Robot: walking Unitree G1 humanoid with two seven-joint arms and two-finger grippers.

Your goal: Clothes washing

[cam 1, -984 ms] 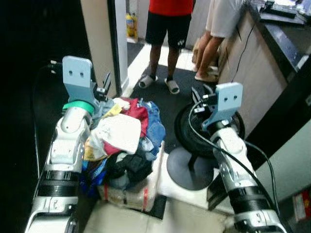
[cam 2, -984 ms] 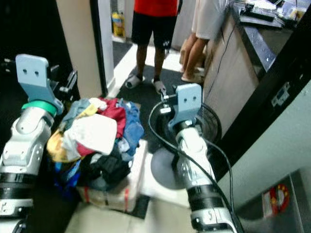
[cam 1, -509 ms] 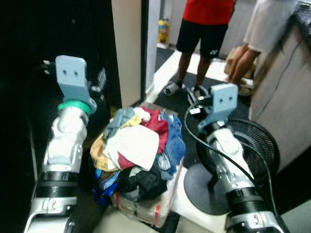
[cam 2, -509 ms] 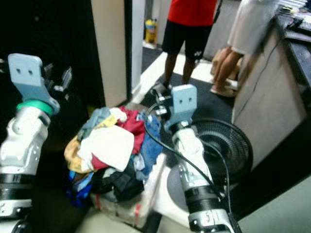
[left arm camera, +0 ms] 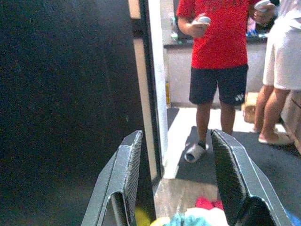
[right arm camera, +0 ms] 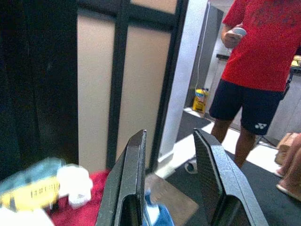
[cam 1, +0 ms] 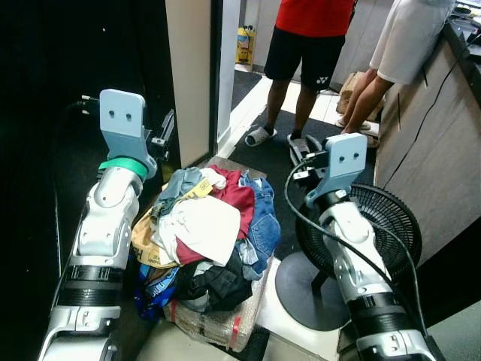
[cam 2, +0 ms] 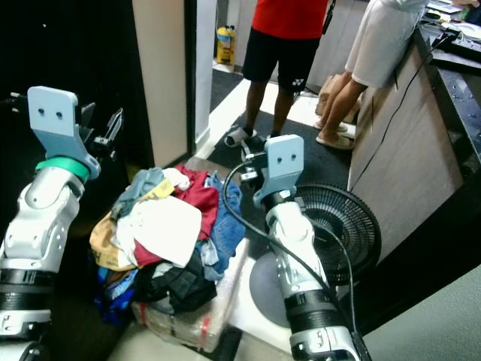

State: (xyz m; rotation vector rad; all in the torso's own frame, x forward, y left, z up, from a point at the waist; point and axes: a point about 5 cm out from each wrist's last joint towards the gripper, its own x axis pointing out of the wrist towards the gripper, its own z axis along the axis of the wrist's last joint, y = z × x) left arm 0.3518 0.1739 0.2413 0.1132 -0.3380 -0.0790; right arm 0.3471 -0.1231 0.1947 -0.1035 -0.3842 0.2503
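Laundry (cam 1: 207,226) sits nearest, a loose heap of mixed garments on a plastic-wrapped bundle (cam 1: 214,323) on the floor, between the two raised arms. A white garment (cam 1: 203,226) lies on top, with a red one (cam 1: 237,197) and blue denim (cam 1: 263,222) behind it, and dark pieces (cam 1: 214,282) spill toward the front. The pile looks unstable: a careless pull on the top piece would likely drag its neighbours off the bundle and across the floor.

Just right of the heap stands a floor fan (cam 1: 361,229) on a round base (cam 1: 308,289). The right arm rises directly in front of its grille, and the arm's black cable (cam 1: 323,218) loops close by; a sideways sweep could snag the cable or knock the fan over.

The left gripper (left arm camera: 176,188) is held up to the left of the pile, fingers spread wide with nothing between them. The right gripper (right arm camera: 169,183) is likewise spread and empty, aimed past the pile's right edge. Neither touches the clothes, so no grasp has begun, by my reading.

Beyond the left gripper stands a beige door post (cam 1: 189,75) beside a dark opening; a forward reach could strike it.

Farthest off, a person in a red shirt (cam 1: 304,45) and another in white (cam 1: 398,45) stand on the dark mat (cam 1: 278,158). Walking or swinging an arm that way risks contact with their feet.
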